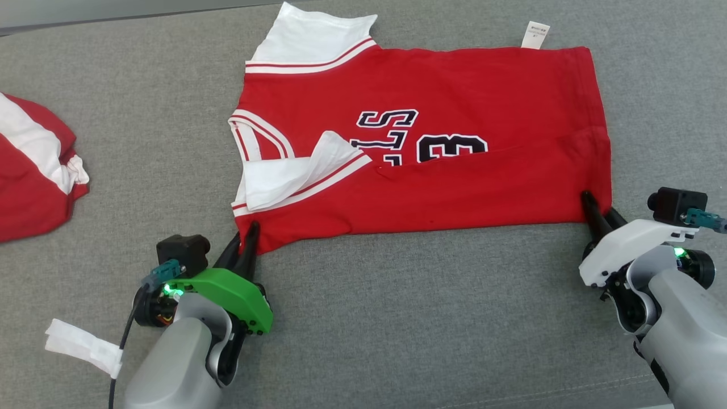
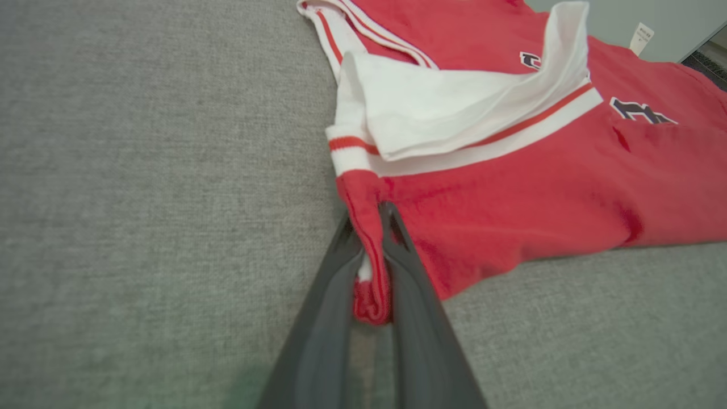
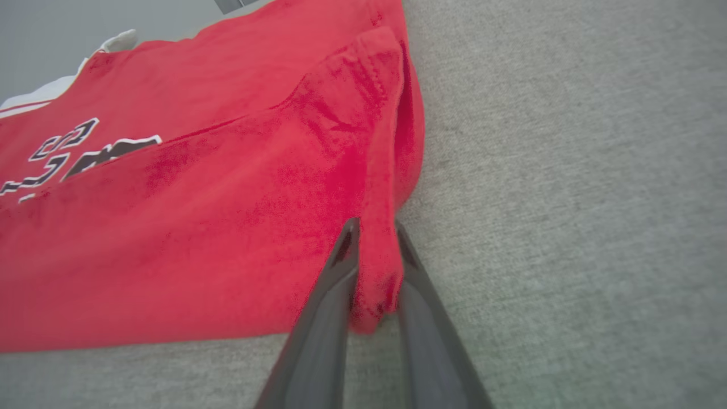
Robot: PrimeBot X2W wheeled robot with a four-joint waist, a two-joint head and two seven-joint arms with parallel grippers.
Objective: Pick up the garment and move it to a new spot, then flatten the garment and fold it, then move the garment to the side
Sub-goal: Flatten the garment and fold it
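Grey upholstered surface carries the red jersey [image 1: 420,153], spread centrally (near flap already turned over). Its near corners are pinched by the left gripper [image 1: 245,241] and right gripper [image 1: 599,213]. Folding looks underway, and next should come the opening of both grippers to let go of the near corners.

- The left gripper [image 1: 248,233]: long dark fingers, green cover [image 1: 227,292] edged with dark screws.
- Behind the green cover: black camera block [image 1: 183,253], teal connector [image 1: 163,272], black cable [image 1: 122,346], grey forearm [image 1: 170,363].
- The right gripper [image 1: 599,209], far from the green cover: white cover [image 1: 630,241].
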